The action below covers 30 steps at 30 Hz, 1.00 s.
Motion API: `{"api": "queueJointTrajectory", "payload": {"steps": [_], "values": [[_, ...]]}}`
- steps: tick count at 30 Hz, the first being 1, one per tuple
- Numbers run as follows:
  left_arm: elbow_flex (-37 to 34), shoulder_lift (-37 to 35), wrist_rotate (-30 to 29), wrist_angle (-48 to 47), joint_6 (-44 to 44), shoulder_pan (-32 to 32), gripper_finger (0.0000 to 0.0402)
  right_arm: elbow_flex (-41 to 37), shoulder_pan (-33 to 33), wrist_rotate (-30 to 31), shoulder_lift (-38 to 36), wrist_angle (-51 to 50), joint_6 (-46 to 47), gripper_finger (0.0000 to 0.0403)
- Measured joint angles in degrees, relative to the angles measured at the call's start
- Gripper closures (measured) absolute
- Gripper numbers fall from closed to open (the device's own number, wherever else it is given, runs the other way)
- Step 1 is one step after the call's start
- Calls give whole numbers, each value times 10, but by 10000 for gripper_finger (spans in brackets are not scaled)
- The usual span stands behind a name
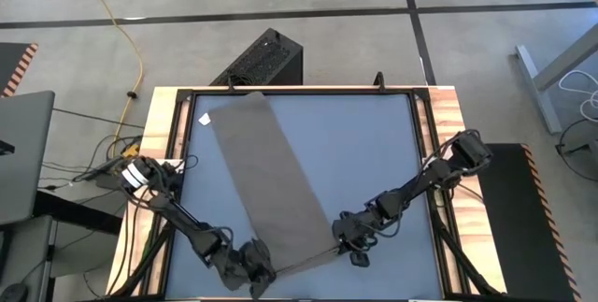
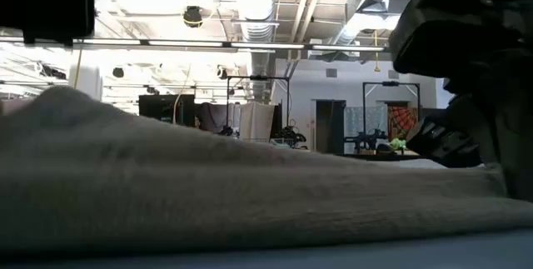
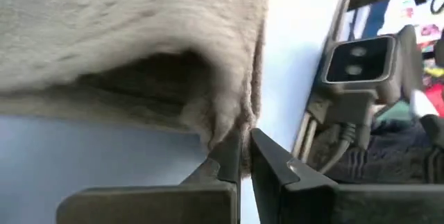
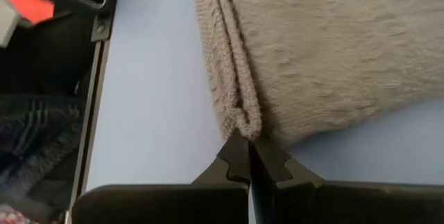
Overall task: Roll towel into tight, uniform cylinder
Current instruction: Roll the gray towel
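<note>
1. The towel [image 1: 271, 182] is laid as a long strip on the worktop [image 1: 374, 152], from 11 o'clock to 6 o'clock.
2. Its near corners are pinched by the left gripper [image 1: 261, 284] and right gripper [image 1: 348, 246], both clenched.

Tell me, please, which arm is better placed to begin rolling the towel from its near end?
Neither clearly: it probably takes both. The left tool is shut on the towel at one near corner, and the right tool is shut on the other, so both already hold the end that would fold over first.
</note>
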Motion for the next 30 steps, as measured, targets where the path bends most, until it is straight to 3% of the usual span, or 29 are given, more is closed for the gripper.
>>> {"api": "queueJointTrajectory", "payload": {"steps": [3, 9, 18, 25, 30], "values": [[-15, 5, 34, 70, -16, 6, 401, 0, -9, -6, 0, -2, 8, 390], [16, 8, 62, 212, 110, 11, 401, -1, -10, -37, 0, 2, 1, 390], [70, 8, 90, 32, 86, 21, 401, -2, 8, -68, -12, -4, 53, 389], [71, 7, 84, -28, 25, 23, 401, -2, -7, -67, -11, -6, 81, 389], [71, 6, 87, -48, 4, 22, 378, -2, -14, -67, -11, -6, 89, 389]]}}
